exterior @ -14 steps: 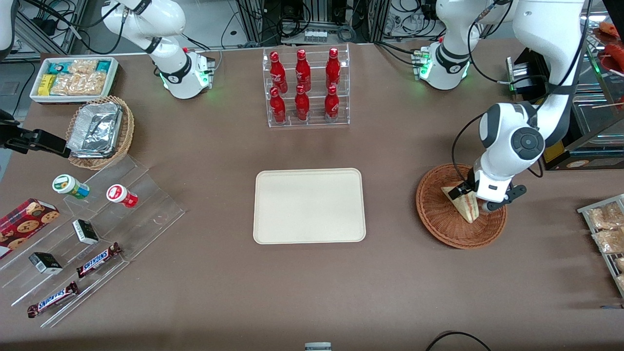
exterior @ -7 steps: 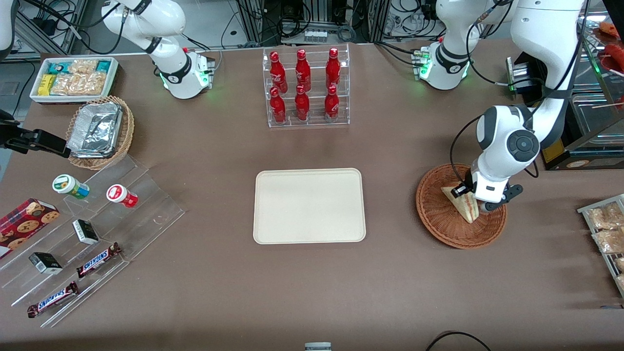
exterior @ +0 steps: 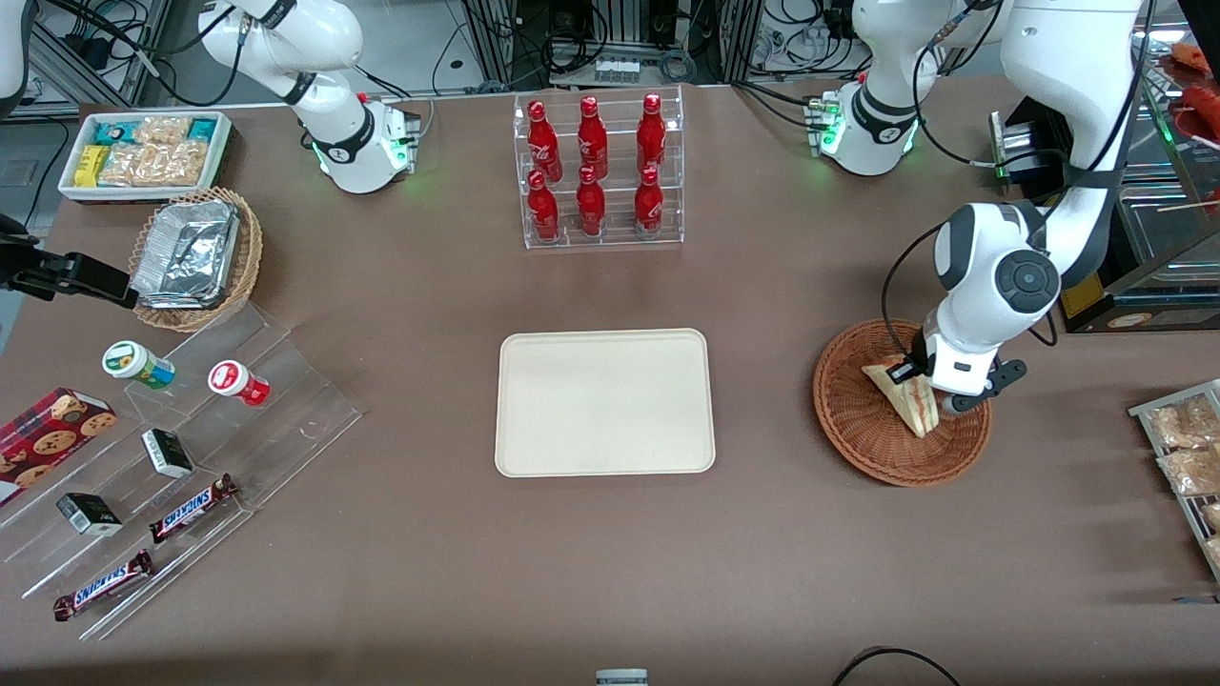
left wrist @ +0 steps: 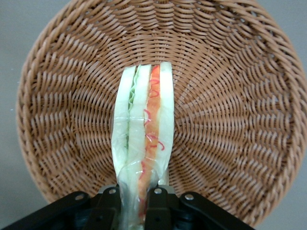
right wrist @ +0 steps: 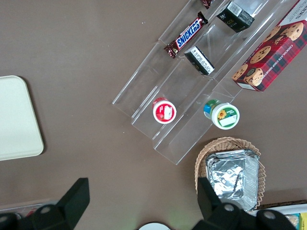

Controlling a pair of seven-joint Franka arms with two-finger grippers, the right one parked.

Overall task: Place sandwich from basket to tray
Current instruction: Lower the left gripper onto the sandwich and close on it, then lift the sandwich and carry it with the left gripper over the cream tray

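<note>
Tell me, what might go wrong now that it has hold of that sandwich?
The end effector pinches only one end of the wrapped sandwich, so it could slip or sag when lifted. The sandwich is soft, so squeezing may crush it. It sits low in the basket and might catch the rim on the way to the tray.

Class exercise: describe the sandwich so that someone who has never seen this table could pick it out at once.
Find the reddish-brown wicker basket at the working arm's end of the table. Inside it, pinched by the gripper, is the sandwich: a pale bread wedge, striped orange and green.
</note>
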